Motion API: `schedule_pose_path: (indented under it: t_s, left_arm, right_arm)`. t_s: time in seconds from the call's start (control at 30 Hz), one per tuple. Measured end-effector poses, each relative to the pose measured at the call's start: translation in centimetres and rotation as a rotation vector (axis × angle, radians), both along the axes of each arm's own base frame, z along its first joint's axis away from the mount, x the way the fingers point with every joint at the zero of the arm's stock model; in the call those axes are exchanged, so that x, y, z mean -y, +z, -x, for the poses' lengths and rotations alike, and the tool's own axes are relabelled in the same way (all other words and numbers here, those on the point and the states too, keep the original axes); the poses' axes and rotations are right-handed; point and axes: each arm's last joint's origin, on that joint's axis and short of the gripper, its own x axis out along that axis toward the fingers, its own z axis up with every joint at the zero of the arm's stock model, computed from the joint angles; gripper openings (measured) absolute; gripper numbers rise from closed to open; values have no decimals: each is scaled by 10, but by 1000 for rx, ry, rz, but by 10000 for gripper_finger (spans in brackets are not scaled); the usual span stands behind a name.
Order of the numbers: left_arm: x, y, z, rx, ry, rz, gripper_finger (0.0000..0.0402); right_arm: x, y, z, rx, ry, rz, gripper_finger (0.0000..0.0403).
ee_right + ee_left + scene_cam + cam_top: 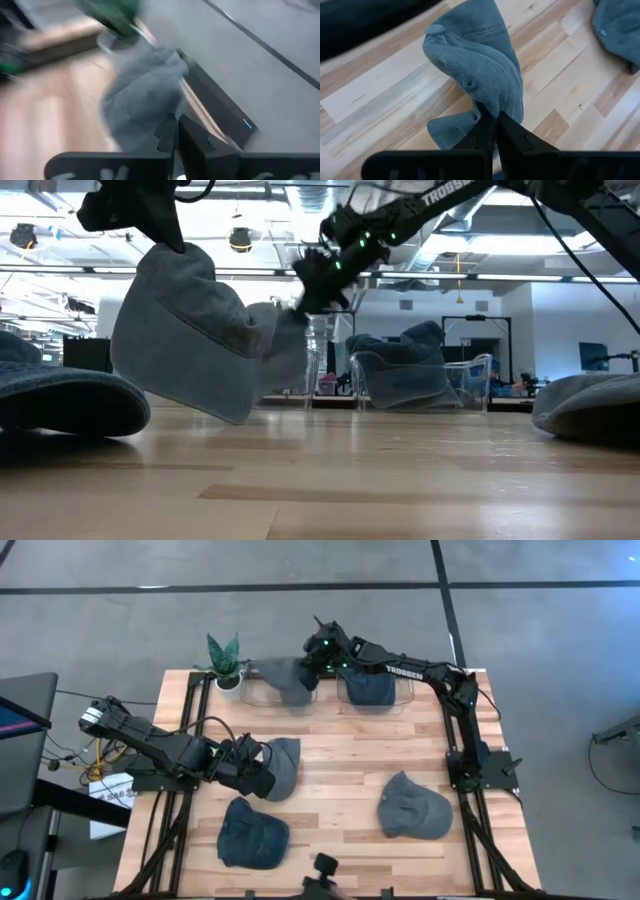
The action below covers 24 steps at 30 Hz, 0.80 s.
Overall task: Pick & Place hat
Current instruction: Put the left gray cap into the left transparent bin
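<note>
Several grey-blue caps are in view. My left gripper is shut on one cap over the table's middle left. My right gripper is shut on another cap at the far edge, above a clear bin. A second clear bin beside it holds a cap. Two more caps lie flat on the near half of the table. My left gripper pinches a bunched fold of the cap's crown between its two fingers, coming steeply down from the table's left. The cap sits crumpled and tilted beyond the fingertips. Whether its lower edge touches the wood cannot be told. My right gripper pinches the cap's edge between its two fingers, reaching in from the table's right side. The cap is lifted clear and hangs slack below the fingers, over the left-hand bin.
A potted plant stands at the far left corner next to the left-hand bin. The low-view camera mount sits at the near edge. Bare wood shows between the two lying caps and in the table's middle.
</note>
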Motion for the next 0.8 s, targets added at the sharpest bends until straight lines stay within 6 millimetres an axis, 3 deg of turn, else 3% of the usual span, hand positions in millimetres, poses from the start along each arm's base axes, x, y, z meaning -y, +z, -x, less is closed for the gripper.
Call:
schedule_pose_path:
  t_s: [0.2, 0.43, 0.6, 0.8]
  left_arm:
    - [0, 0, 0, 6, 4, -8, 0]
    - [0, 0, 0, 8, 4, -13, 0]
    - [0, 0, 0, 6, -1, -15, 0]
    - [0, 0, -1, -6, -44, -44, 0]
  right_arm:
    - [5, -12, 10, -60, 17, -110, 65]
    - [6, -8, 12, -52, 35, -117, 183]
    - [10, 22, 14, -32, 28, -105, 271]
    - [10, 61, 27, -90, 55, -111, 340]
